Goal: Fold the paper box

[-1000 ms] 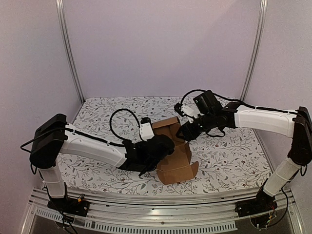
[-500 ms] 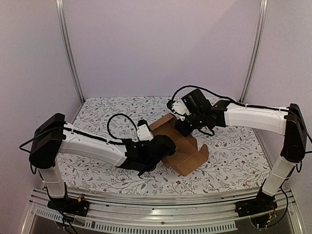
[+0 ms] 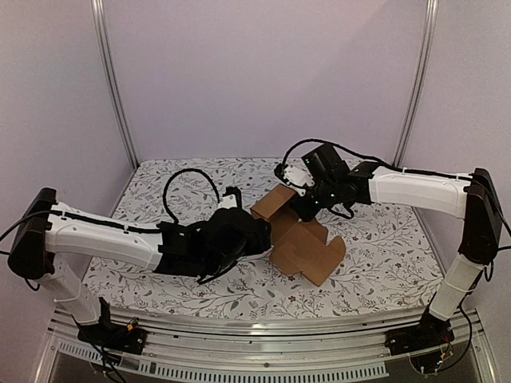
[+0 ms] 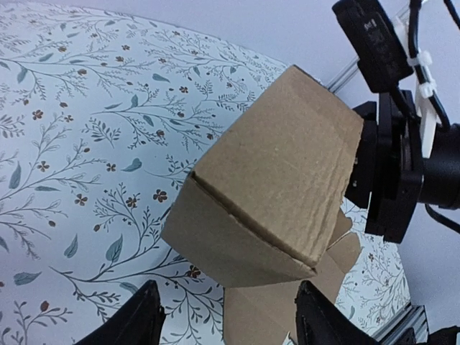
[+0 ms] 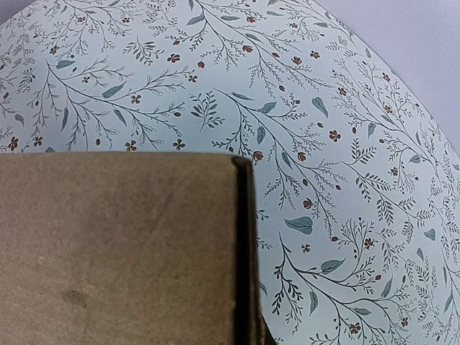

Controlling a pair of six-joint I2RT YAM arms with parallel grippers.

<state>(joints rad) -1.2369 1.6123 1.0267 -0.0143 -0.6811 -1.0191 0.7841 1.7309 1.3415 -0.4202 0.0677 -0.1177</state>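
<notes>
Grips the half-folded paper box (image 3: 307,243) near the table's (image 3: 383,263) middle with the right gripper (image 3: 302,209) clamped on its far panel, long axis running far-left to near-right, just ahead of the left gripper's (image 4: 226,320) spread, empty jaws.

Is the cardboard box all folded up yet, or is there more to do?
Not yet. Done: part of the paper box already stands up as creased walls that meet at a corner. In hand: the right gripper is pinched shut on the box's far edge, while the left gripper sits open just below it. Left: the loose flaps stick out unfolded and need folding in and closing.
</notes>
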